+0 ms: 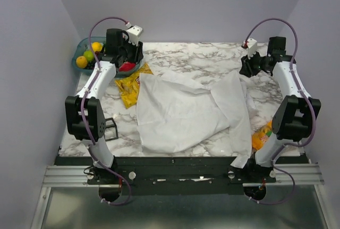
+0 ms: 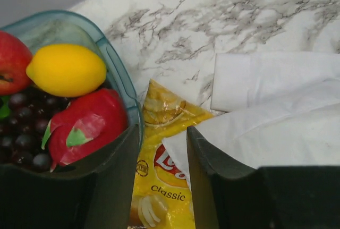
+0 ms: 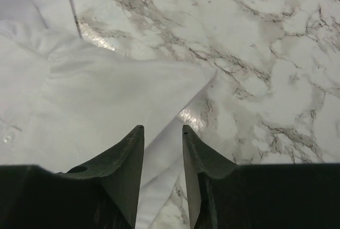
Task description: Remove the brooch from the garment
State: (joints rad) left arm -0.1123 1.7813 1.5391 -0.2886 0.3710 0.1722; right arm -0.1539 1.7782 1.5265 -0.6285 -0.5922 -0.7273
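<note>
Left gripper hangs half-open and empty over the chip bag — right gripper likewise, narrow gap, above the shirt corner.

a lab-style robot test cell: plain pale walls box in a marble-patterned tabletop on three sides, a metal rail along the near edge carries two cabled robot arms, and a fruit bowl and chip bag lie at the far left.
</note>
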